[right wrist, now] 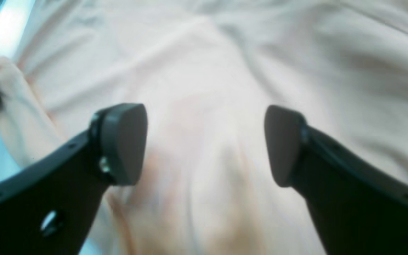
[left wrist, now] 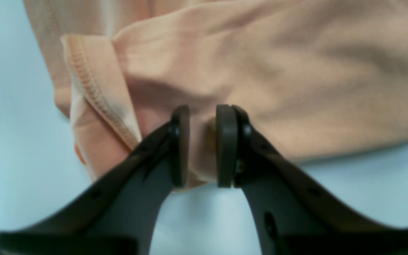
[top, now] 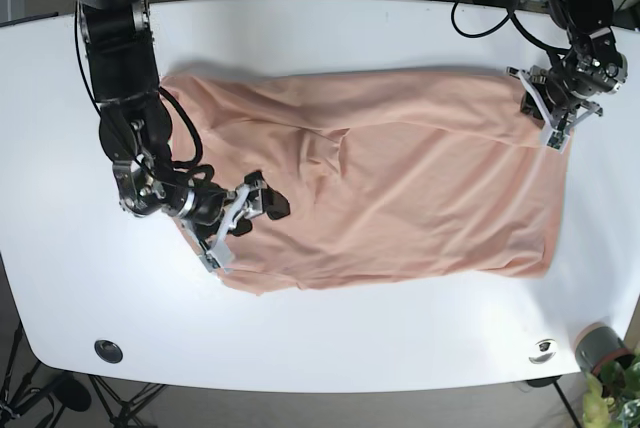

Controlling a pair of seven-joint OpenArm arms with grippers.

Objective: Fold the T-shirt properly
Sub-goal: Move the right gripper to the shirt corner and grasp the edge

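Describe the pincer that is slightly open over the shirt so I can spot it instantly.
On the white table lies a peach T-shirt. At its far corner on the base view's right sits the left pincer, slightly open over the fabric edge; the right pincer gapes open over the shirt's opposite end.

We count one T-shirt point(top: 400, 178), peach-coloured, lying on one white worktop point(top: 320, 38). We count two robot arms, each ending in one tool: the left tool point(left wrist: 202, 145) with two dark fingers slightly apart over the cloth, and the right tool point(right wrist: 205, 143) with two dark fingers spread wide above it. We count one small round fitting point(top: 108, 350) set into the worktop, one silvery disc point(top: 543, 349) and one potted plant point(top: 607, 368) at its corner.
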